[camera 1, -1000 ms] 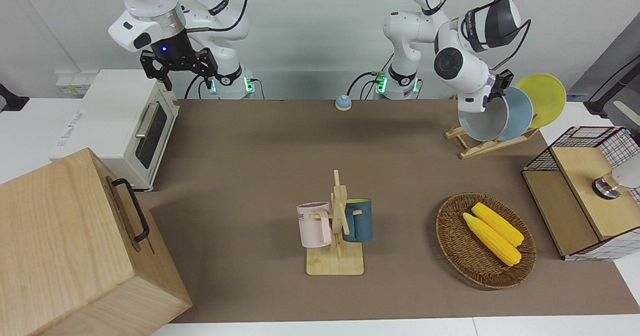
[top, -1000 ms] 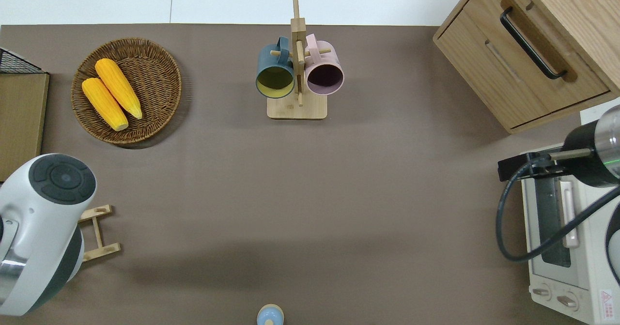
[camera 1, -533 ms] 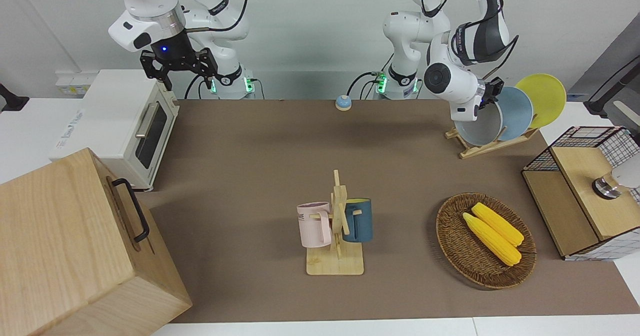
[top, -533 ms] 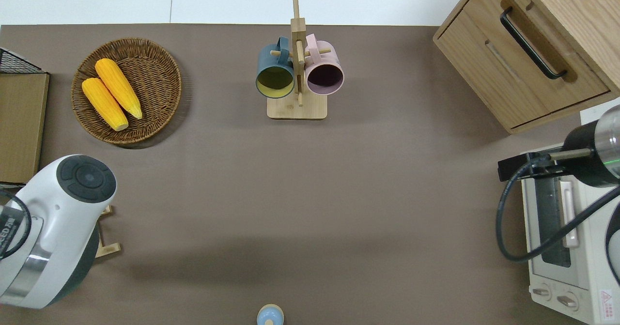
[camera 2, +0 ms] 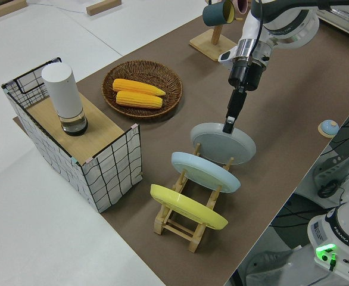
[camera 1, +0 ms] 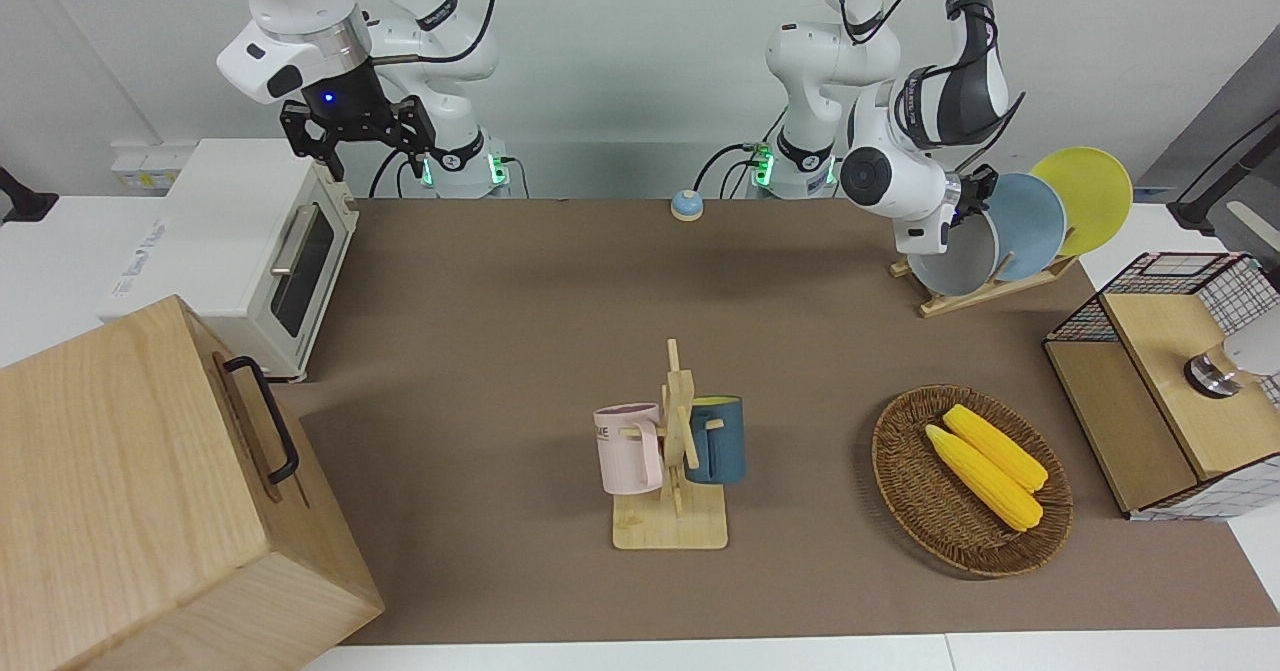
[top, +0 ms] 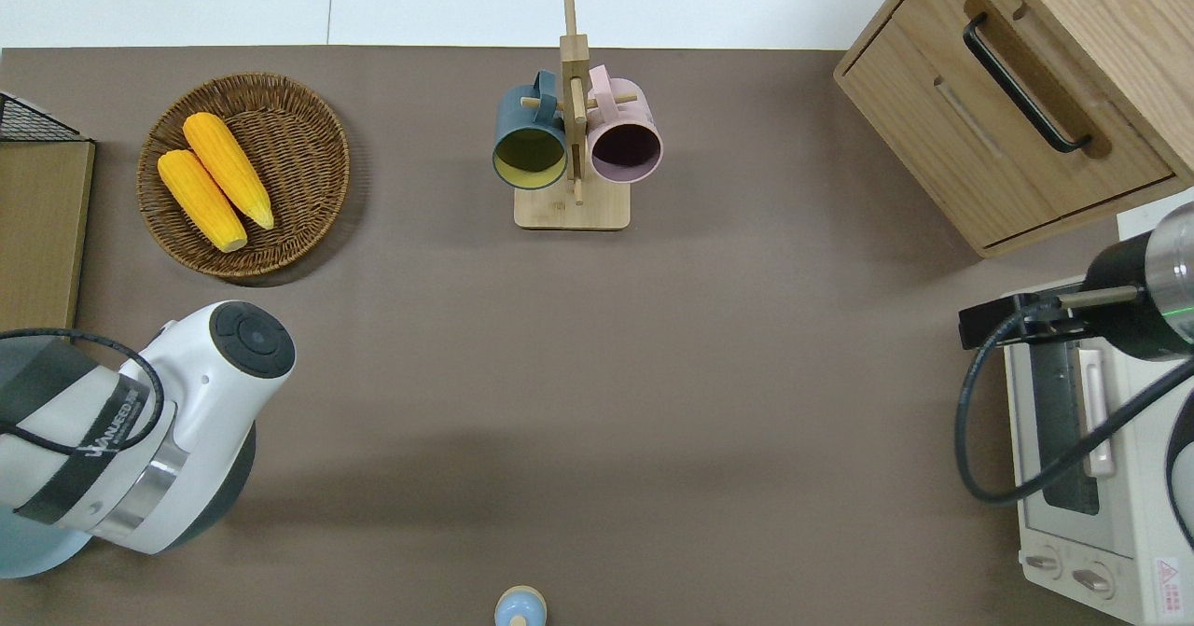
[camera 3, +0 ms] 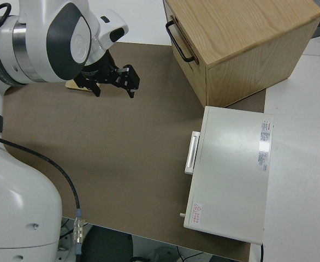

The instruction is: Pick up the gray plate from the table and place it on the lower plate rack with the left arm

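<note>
Toward the left arm's end of the brown matte surface (camera 1: 520, 331), the round pale gray plate (camera 2: 223, 143) stands tilted in the small slanted light-wood rack (camera 2: 186, 223), in the end slot toward the middle of the surface. Beside it in the same rack sit a light-blue plate (camera 2: 205, 171) and then a yellow plate (camera 2: 188, 207), each in its own slot, the yellow one nearest the wire-sided wooden box (camera 2: 79, 143) that carries a white cylinder (camera 2: 64, 98). The left end effector (camera 2: 228, 124) is at the top rim of the gray plate, its slim black fingers pointing down onto the edge; they appear to be pinching the rim, though the view is too coarse to be sure, so I cannot tell whether they are clamped or parted. A round woven basket (camera 1: 905, 496) holding two yellow corn cobs (camera 1: 985, 476) lies farther from the robots than the rack. Near the middle of the surface a wooden mug stand (camera 1: 675, 451) carries a pink mug (camera 1: 628, 448) and a dark blue mug (camera 1: 718, 439). The right arm is parked, its end effector (camera 1: 358, 131) spread wide with both fingers apart, at the end where a white toaster oven (camera 1: 240, 251) and a light-wood cabinet (camera 1: 140, 491) stand.
</note>
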